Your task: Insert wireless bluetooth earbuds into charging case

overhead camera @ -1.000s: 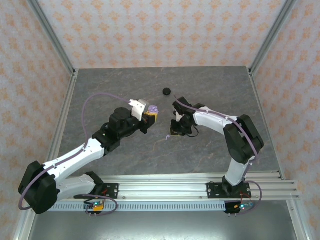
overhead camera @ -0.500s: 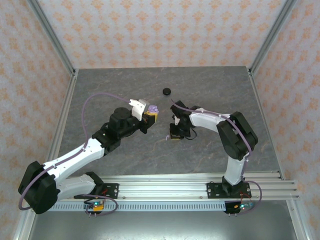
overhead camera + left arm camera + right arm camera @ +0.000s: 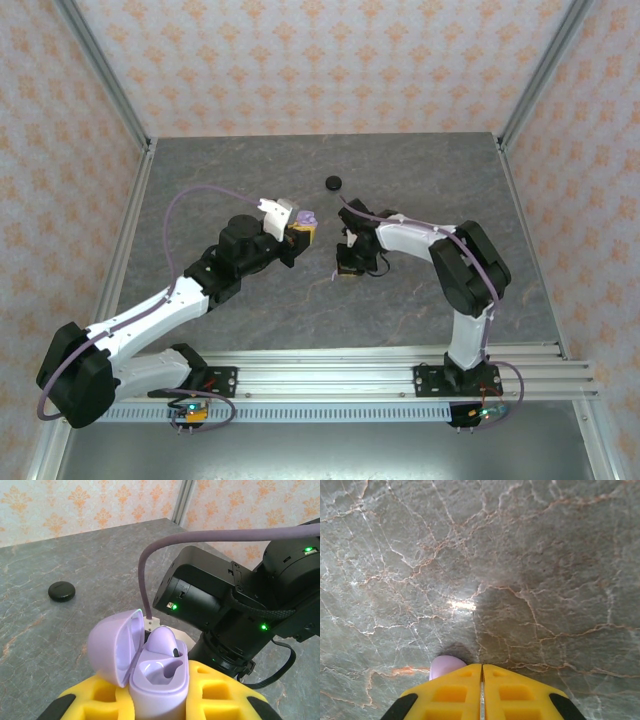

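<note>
Gripping the open lilac case [image 3: 160,680], left jaws; right jaws closed, lilac earbud [image 3: 445,666] alongside.

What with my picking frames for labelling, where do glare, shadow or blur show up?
Right wrist: a white glare streak on the table and a dark shadow just beyond the lilac earbud. Left wrist: the open lilac case is sharp; green lights glow on the right arm. Top external: even light.

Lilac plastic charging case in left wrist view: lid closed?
No, the lilac plastic charging case has its lid swung open, one lilac earbud seated inside.
</note>
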Tool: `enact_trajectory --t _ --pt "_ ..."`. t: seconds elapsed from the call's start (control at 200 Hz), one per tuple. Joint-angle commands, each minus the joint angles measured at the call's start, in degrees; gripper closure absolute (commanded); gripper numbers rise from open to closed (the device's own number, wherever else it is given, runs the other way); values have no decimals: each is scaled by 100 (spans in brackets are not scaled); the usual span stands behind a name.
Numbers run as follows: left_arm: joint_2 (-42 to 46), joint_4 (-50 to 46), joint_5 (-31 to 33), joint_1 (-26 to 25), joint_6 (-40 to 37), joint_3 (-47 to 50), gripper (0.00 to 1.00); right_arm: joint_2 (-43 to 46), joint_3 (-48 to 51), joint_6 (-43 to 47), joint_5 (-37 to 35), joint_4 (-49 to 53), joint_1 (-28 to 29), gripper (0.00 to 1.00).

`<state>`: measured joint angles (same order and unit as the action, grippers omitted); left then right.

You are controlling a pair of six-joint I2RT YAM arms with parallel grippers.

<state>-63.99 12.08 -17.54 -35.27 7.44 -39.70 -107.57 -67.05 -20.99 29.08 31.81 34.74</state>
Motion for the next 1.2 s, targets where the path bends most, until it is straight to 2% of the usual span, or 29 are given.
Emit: enact_trajectory --t 0.0,0.586,0.766,0.961,1.196 --pt "167 -39 30 -17 -28 -115 92 -209 -183 -44 79 -220 74 90" --pt "258 -47 74 -22 -18 -64 92 -323 -383 71 217 -242 129 88" --pt "281 -66 81 -24 -19 -62 92 -194 -432 189 -24 -26 129 87" --pt "290 -91 93 -24 -27 -72 92 40 -493 413 -229 221 131 81" --pt "301 -126 92 -24 -36 -108 92 36 -631 893 220 367 129 66"
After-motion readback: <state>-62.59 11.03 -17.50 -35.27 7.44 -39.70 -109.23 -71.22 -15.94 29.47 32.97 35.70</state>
